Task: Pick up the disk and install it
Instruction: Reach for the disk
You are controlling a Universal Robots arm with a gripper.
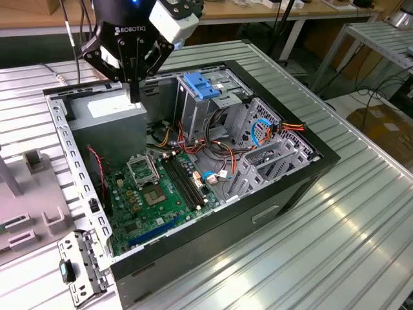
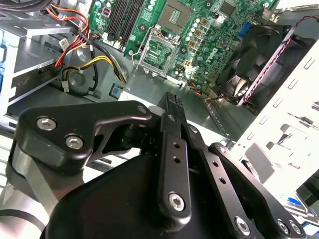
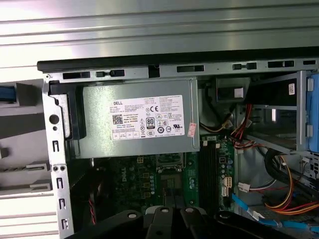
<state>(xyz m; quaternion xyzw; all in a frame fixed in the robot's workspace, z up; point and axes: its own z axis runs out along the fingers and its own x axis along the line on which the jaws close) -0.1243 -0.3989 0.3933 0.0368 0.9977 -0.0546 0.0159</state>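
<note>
1. The gripper (image 1: 134, 94) hangs just above the power supply (image 1: 111, 107) inside the open computer case (image 1: 284, 187) on the bench (image 1: 361, 245).
2. Its jaws are closed together. They grip nothing and touch nothing.
3. In the second wrist view, the fingertips (image 2: 174, 104) point at the motherboard (image 2: 169, 30) beside the power supply.
4. The disk cannot be identified with certainty. A blue-edged piece (image 3: 6, 93) sits on a grey fixture (image 3: 25, 94) outside the case, near the power supply.
5. A blue ribbed bracket (image 1: 201, 85) tops the drive cage (image 1: 193, 113), well apart from the power supply.
</note>
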